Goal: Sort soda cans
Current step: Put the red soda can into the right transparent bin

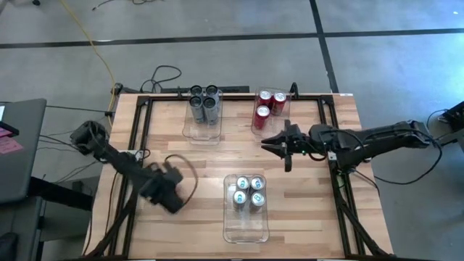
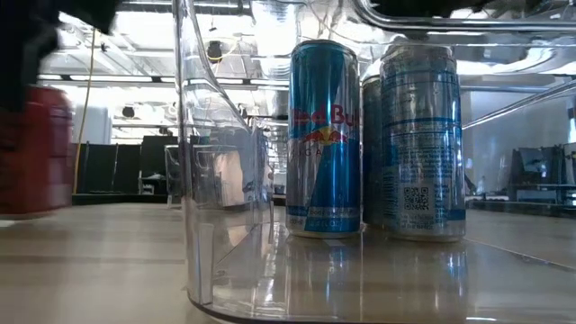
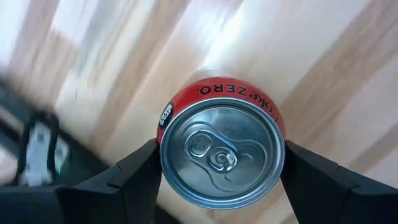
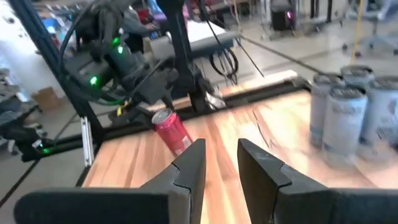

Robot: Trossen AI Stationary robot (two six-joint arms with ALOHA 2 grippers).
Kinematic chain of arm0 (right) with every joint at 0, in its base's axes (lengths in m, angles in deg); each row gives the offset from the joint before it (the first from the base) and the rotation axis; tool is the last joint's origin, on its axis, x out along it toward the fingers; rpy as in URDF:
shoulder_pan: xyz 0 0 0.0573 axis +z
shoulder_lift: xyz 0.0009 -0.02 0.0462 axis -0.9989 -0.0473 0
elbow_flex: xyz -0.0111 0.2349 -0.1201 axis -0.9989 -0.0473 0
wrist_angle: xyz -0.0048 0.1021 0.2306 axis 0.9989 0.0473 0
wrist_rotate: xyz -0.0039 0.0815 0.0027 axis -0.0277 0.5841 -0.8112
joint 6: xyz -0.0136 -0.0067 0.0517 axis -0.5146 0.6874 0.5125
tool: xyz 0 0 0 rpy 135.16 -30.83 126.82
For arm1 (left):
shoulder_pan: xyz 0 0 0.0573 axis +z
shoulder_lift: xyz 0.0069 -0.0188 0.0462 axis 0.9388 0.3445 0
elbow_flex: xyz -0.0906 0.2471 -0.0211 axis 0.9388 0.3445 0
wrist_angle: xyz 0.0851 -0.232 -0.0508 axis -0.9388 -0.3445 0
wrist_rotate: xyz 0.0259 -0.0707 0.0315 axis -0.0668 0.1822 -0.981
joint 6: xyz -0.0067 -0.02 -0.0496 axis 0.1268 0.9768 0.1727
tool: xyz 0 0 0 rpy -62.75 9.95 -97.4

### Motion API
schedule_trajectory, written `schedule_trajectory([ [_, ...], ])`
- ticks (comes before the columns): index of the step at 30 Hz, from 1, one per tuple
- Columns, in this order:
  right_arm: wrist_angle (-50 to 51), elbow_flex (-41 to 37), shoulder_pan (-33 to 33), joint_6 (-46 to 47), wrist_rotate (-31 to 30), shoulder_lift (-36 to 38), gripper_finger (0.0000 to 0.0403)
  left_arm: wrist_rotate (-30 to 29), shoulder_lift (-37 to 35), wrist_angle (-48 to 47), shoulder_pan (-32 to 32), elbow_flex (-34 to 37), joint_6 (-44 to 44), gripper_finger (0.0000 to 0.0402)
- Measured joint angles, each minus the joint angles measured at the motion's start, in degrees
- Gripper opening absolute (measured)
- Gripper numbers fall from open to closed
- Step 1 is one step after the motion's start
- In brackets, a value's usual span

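Your left gripper (image 3: 221, 171) pinches a red can (image 3: 222, 152), seemingly tilted; the red cans' bin (image 1: 270, 125) lies across the table, nearer your right gripper (image 4: 221, 163), which is narrowly parted and empty.

A: How many clear bins on the desk (image 1: 304, 177)?
B: Three: one (image 1: 204, 129) at the far edge, a second (image 1: 270, 122) beside it, a third (image 1: 246, 225) at the near edge.
A: And the grey cans (image 1: 204, 105)?
B: Four, in the first bin.
A: Red cans (image 1: 267, 106)?
B: Three in the second bin, plus one more (image 3: 221, 149) outside any bin, so four.
A: Pale silver-blue cans (image 1: 246, 191)?
B: Four, in the near bin.
A: Twelve cans altogether?
B: Twelve.
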Motion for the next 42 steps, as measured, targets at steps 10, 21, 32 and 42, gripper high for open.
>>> schedule_trajectory([
  [10, 11.91, 0.0, 0.7, 0.57, -0.91, 6.58, 0.0113, -2.5, 0.0, 9.06, 16.97, -3.01, -22.59, 0.0275],
  [21, 31.31, 0.0, -3.63, 6.9, -6.8, 10.63, 0.0113, -1.78, 0.0, 15.27, 32.96, -16.25, -46.78, 0.0276],
  [32, 38.28, 0.0, -7.04, 8.05, -6.78, 13.72, 0.0113, 4.01, 7.15, 21.95, 45.16, -26.61, -63.28, 0.0277],
  [42, 55.88, 0.0, -6.05, 19.83, -6.75, 18.26, 0.0113, 9.4, 26.78, 19.23, 44.25, -45.92, -73.48, 0.0277],
])
